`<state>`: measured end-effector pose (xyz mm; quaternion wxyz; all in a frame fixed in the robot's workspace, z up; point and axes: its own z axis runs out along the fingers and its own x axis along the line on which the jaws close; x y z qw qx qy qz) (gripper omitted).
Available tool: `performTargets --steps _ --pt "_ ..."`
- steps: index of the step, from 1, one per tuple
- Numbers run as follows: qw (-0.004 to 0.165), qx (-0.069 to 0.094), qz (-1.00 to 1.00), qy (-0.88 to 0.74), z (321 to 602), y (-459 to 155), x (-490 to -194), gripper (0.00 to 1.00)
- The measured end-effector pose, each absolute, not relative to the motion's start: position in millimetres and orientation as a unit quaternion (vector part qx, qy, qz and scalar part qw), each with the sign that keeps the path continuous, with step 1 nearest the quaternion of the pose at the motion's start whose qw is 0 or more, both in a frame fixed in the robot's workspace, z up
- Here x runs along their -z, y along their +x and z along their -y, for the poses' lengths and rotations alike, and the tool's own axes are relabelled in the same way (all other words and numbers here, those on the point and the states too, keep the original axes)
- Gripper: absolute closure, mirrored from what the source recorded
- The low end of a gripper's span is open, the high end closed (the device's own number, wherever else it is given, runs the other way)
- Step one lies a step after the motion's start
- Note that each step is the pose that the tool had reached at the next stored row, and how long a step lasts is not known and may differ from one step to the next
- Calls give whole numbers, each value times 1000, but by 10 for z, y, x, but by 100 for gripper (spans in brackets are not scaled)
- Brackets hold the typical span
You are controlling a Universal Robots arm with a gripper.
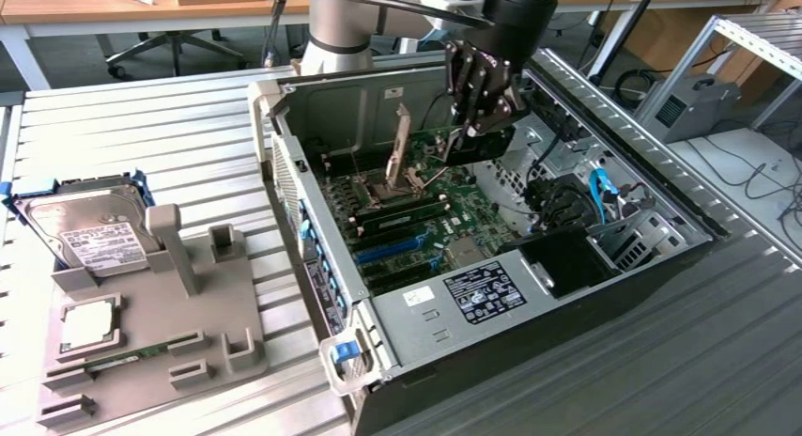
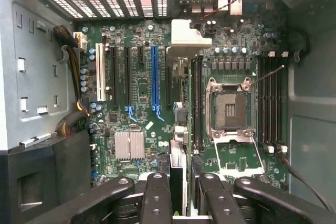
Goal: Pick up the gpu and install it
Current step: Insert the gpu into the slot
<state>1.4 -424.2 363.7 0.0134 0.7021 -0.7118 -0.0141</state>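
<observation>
Gpu: held edge-on inside the open computer case, hanging above the motherboard; in the wrist view the card shows as a thin upright strip between the fingers.
Gripper: reaching down into the case from above, its black fingers clamped on either side of the gpu.
Motherboard below: in the wrist view, a long blue expansion slot lies among black slots, with the bare processor socket just beside the card's line.
Case: lying on its side on the slatted metal table, side panel off.
Grey holder: at the exterior view's left, well apart from the case, carrying a silver hard drive and a narrow green memory stick.
</observation>
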Motion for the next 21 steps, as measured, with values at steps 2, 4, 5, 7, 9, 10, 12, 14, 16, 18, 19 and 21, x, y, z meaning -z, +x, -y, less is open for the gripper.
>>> performTargets --steps 2,4,5,7,9,10,12,14,16,18,19,21 --pt "14 14 708 706 4242 14 -3637 74" --pt "14 14 704 710 4242 14 -3638 74" --pt "14 14 701 712 4242 14 -3637 74" --pt "14 14 698 716 4242 14 -3637 74" --pt "14 14 693 721 4242 14 -3637 74" --pt "14 14 691 723 4243 14 -3637 74" --pt "14 14 686 727 4243 14 -3638 74" --pt "14 14 682 731 4242 14 -3638 74" --pt "13 14 674 738 4242 14 -3637 74" --pt "12 16 671 741 4243 14 -3638 74" --pt "10 17 669 743 4242 14 -3638 74" --pt "8 19 663 748 4242 14 -3638 74"
